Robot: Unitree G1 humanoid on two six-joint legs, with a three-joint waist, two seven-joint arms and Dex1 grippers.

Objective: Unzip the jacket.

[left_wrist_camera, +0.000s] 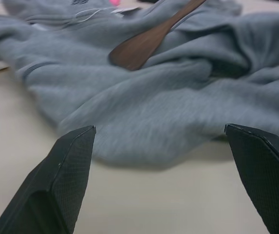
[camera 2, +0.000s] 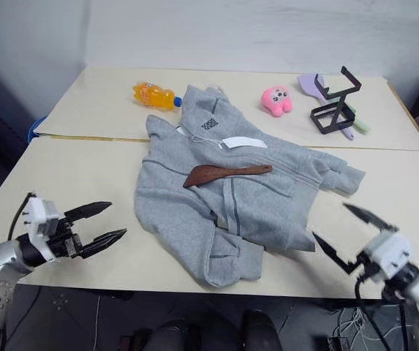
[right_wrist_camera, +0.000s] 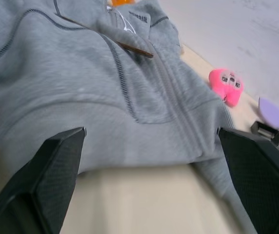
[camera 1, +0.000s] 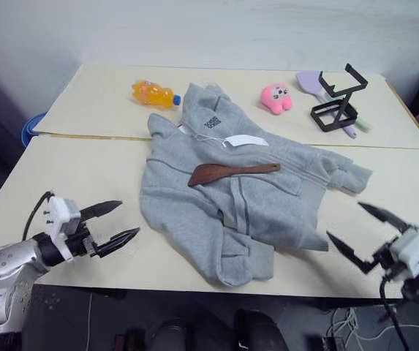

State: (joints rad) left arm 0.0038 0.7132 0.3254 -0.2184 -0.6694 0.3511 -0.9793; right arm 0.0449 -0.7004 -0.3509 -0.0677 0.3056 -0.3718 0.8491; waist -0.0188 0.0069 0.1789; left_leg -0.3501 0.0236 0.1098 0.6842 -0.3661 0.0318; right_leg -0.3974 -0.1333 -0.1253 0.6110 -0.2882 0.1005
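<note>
wall (camera 1: pixel 194 29): pale, plain | tables (camera 1: pixel 85 168): two beige, abutting | floor: dark

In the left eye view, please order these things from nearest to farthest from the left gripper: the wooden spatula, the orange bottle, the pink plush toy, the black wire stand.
From the left gripper, which is open:
1. Wooden spatula, lying on the jacket at the table's middle.
2. Orange bottle, far side, beside the hood.
3. Pink plush toy, far side, right of the jacket.
4. Black wire stand, far right corner area.
</note>
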